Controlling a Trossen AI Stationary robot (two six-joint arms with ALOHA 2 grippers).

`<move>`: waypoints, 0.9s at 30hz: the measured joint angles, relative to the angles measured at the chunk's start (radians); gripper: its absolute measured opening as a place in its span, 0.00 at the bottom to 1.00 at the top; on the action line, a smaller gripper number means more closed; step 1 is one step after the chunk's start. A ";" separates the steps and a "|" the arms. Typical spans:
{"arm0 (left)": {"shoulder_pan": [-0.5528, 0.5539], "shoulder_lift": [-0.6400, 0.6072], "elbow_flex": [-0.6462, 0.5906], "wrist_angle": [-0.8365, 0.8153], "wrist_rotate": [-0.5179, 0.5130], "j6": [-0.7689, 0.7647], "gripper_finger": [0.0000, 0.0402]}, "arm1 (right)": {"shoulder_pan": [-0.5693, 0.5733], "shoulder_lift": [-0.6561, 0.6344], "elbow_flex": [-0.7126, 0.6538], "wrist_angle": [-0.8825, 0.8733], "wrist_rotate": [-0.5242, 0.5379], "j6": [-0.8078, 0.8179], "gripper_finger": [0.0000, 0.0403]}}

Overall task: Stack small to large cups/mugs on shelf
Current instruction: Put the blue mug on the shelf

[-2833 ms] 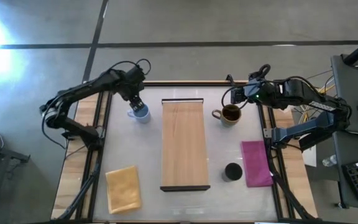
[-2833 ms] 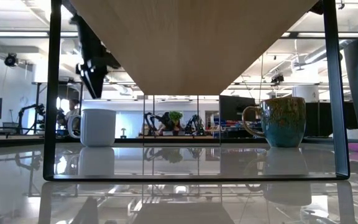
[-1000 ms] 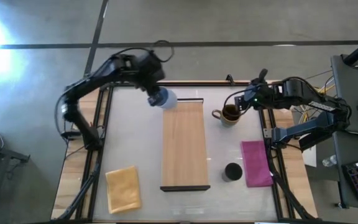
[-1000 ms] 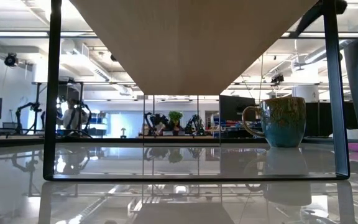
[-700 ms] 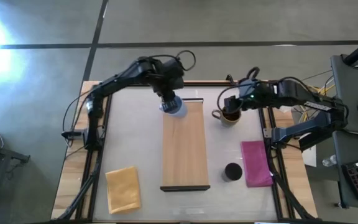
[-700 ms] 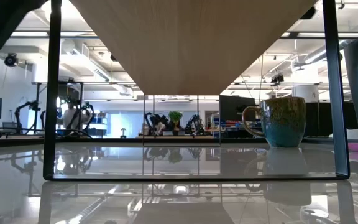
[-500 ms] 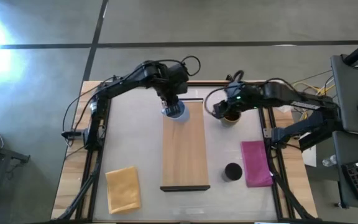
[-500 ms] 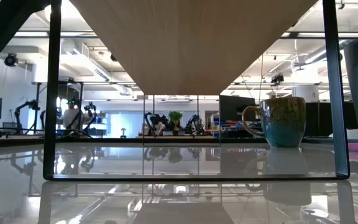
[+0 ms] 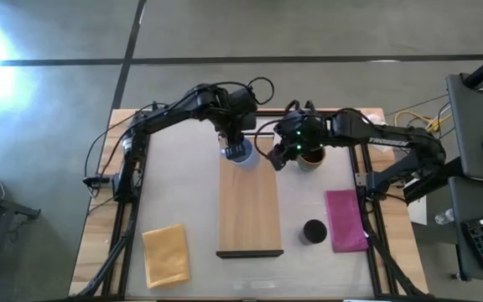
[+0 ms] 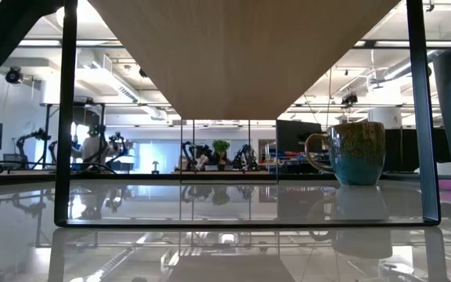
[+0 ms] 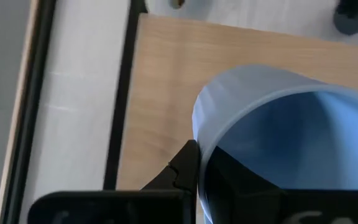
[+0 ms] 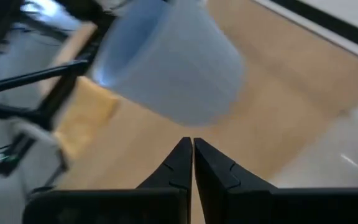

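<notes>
The light-blue mug point(image 9: 240, 154) hangs tilted over the far end of the light-wood shelf point(image 9: 249, 210), with my left gripper point(image 9: 234, 144) shut on it. My right gripper point(image 12: 192, 152) is shut and empty. It reaches over the shelf's far right corner, just right of the blue mug point(image 12: 173, 68). The brown mug point(image 10: 357, 153) stands on the table right of the shelf, partly under my right arm in the high view. The black cup point(image 9: 313, 231) stands on the table by the shelf's near right corner. My left gripper pinches the light-blue mug's wall at the rim point(image 11: 199, 134), one finger point(image 11: 184, 163) outside and the other inside the mug. The fingers come from above, pointing down. The mug hangs tilted below them over the shelf's far end; whether its bottom touches the board I cannot tell.
A magenta cloth point(image 9: 345, 220) lies right of the black cup. A yellow cloth point(image 9: 166, 256) lies at the near left. The shelf stands on thin dark legs point(image 10: 65, 117) above the table. Most of its top toward the near end is bare.
My left gripper has carried the light-blue mug from the table left of the shelf's far end up and to the right, and now holds it over the shelf's far end. My right gripper has left the brown mug and swung toward the table's left, over the shelf's far right corner.
</notes>
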 joint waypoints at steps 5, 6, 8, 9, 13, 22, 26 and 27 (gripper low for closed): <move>0.000 0.038 0.000 0.000 0.018 0.022 0.00 | 0.000 -0.031 0.000 0.012 -0.033 0.000 0.02; 0.000 0.048 0.000 0.000 0.019 0.023 0.00 | 0.000 -0.036 0.001 0.000 -0.031 0.001 0.02; 0.001 0.065 0.000 0.002 0.024 0.022 0.00 | 0.000 -0.042 -0.001 -0.019 -0.021 0.001 0.02; 0.001 0.069 0.000 0.001 0.028 0.021 0.00 | 0.000 -0.045 -0.005 -0.024 -0.016 0.002 0.02; 0.000 0.073 0.001 0.000 0.022 0.014 0.00 | 0.000 -0.064 -0.035 -0.030 -0.002 0.007 0.02; 0.000 0.045 0.002 0.003 0.007 -0.037 0.00 | -0.001 -0.101 -0.159 0.010 0.029 0.035 0.02; -0.001 0.044 0.003 0.009 0.007 -0.040 0.00 | -0.013 -0.102 -0.199 0.078 0.028 0.042 0.02; -0.002 0.044 0.003 0.012 0.008 -0.040 0.00 | -0.017 -0.102 -0.209 0.104 0.028 0.042 0.02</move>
